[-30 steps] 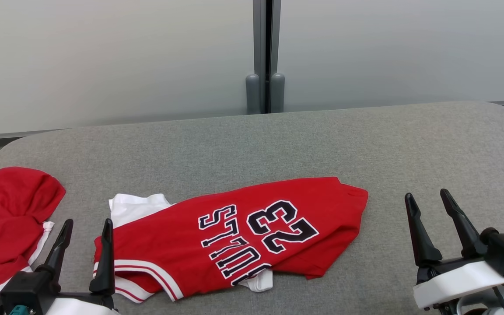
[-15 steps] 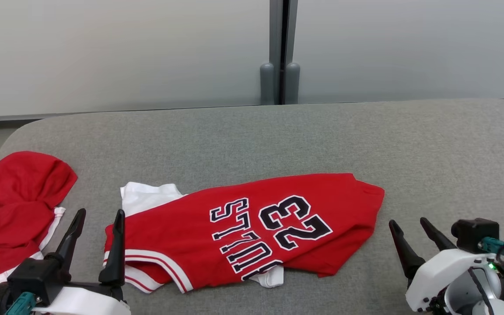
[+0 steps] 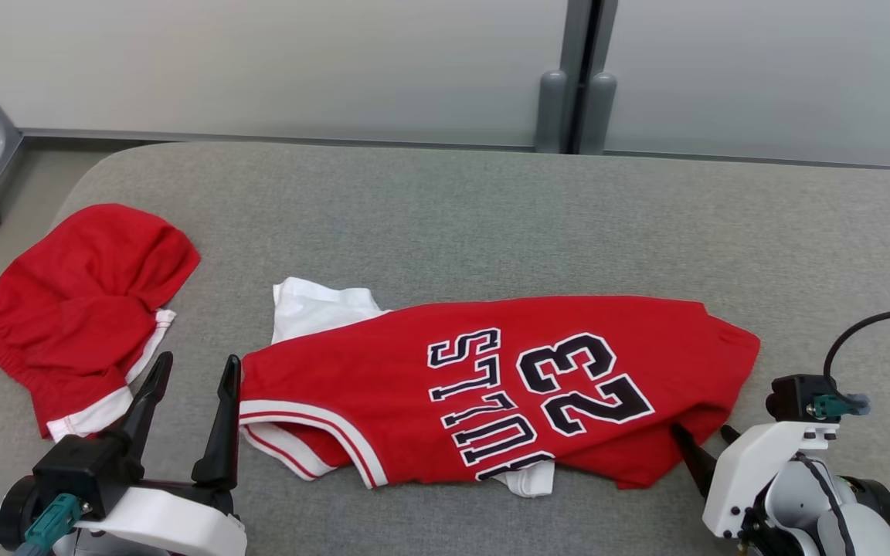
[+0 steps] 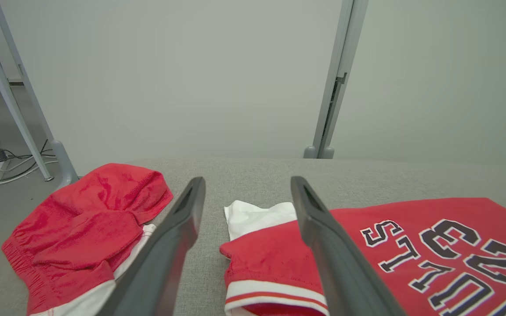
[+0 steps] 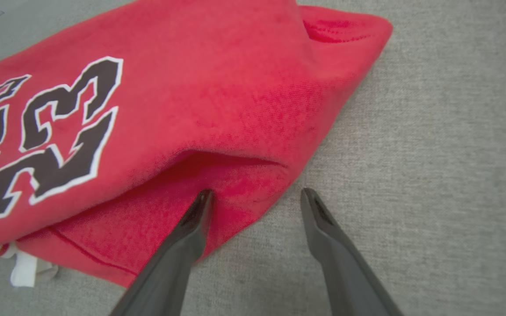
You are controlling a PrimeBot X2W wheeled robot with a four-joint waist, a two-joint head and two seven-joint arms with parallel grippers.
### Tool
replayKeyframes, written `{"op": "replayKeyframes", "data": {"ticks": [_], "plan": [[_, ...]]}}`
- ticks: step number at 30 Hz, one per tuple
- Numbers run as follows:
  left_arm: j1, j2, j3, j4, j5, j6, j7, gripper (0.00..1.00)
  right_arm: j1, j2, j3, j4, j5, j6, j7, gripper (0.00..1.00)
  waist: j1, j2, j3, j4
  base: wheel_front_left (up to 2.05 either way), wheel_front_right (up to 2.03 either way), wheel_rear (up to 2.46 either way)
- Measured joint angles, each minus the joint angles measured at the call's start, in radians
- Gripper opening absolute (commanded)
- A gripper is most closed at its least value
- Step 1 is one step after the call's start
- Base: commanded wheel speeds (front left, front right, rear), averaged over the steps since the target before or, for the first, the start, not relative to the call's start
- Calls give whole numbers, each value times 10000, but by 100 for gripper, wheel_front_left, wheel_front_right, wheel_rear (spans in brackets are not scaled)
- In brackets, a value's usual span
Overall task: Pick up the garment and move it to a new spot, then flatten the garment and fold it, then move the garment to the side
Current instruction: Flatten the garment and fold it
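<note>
The red jersey (image 3: pixel 406 378), stretched left to right before us.
We see it lying loosely flat on the grey cushion (image 3: pixel 445 216), black "BULLS 23" lettering face up and turned sideways, white-striped trim at its left end, white fabric peeking out.

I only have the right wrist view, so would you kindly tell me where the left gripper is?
Observer: The left gripper is open, at the jersey's striped end.
Operator: Is anything else lying nearby?
Observer: Yes, red shorts lie beyond that end, apart from the jersey.
Operator: Thank you. What shows at that striped end?
Observer: White cloth pokes out from under the red.
</note>
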Motion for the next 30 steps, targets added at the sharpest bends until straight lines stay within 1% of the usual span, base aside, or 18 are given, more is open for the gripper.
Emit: {"op": "replayKeyframes", "data": {"ticks": [4, 5, 6, 7, 8, 11, 15, 19, 21, 23, 26, 28, 30], "plan": [[-58, -21, -8, 82, -15, -19, -6, 100, -235, 54, -75, 236, 38, 0, 27, 100, 0, 0, 118, 217, 0, 0, 0], [-79, -27, -8, 98, -44, -19, -8, 100, -309, 63, -65, 245, 67, 0, 8, 83, 0, 0, 137, 254, 0, 0, 0], [-96, -36, -17, 107, -58, -23, -8, 100, -359, 79, -79, 257, 82, 0, -81, 46, 0, 0, 150, 284, 0, 0, 0], [-108, -42, -31, 115, -58, -21, -8, 100, -404, 86, -90, 268, 82, 0, -132, 38, 0, 0, 155, 312, 0, 0, 0], [-117, -54, -50, 125, -58, -23, -6, 100, -449, 88, -115, 278, 84, 0, -169, 0, 0, 0, 155, 338, 0, 0, 0], [-131, -159, -71, 226, -182, -36, 84, 100, -479, 17, -125, 201, 46, 0, -167, 0, 0, 0, 138, 433, 0, 0, 0], [-181, -171, -132, 234, -180, -86, 84, 100, -757, -79, -102, -740, 98, 0, 77, 0, 0, 0, 149, 570, 0, 0, 0], [-252, -190, -244, 180, -169, -155, 94, 100, -1464, -418, 8, -1599, 240, 0, 1135, 0, 0, 0, 341, 728, 0, 0, 0], [-407, -267, -324, 173, -151, -196, 84, 100, -2027, -731, 54, -1793, 182, 0, 1657, 0, 0, 0, 487, 838, 0, 0, 0], [-570, -382, -414, 174, -146, -268, 69, 100, -2742, -905, 54, -1762, 255, 0, 2220, 0, 0, 0, 677, 961, 0, 0, 0], [-862, -631, -583, 267, -121, -374, -13, 100, -3757, -1149, 44, -1338, 318, 0, 2940, 0, 0, 0, 991, 1192, 0, 0, 0], [-1058, -765, -696, 389, -98, -481, -54, 100, -4402, -1346, 161, -848, 167, 0, 3231, 0, 0, 0, 1211, 1367, 0, 0, 0], [-1232, -882, -817, 571, -71, -608, -94, 100, -5015, -1269, 151, -215, 334, -2, 3292, 0, 0, 0, 1429, 1549, 0, 0, 0]]}}
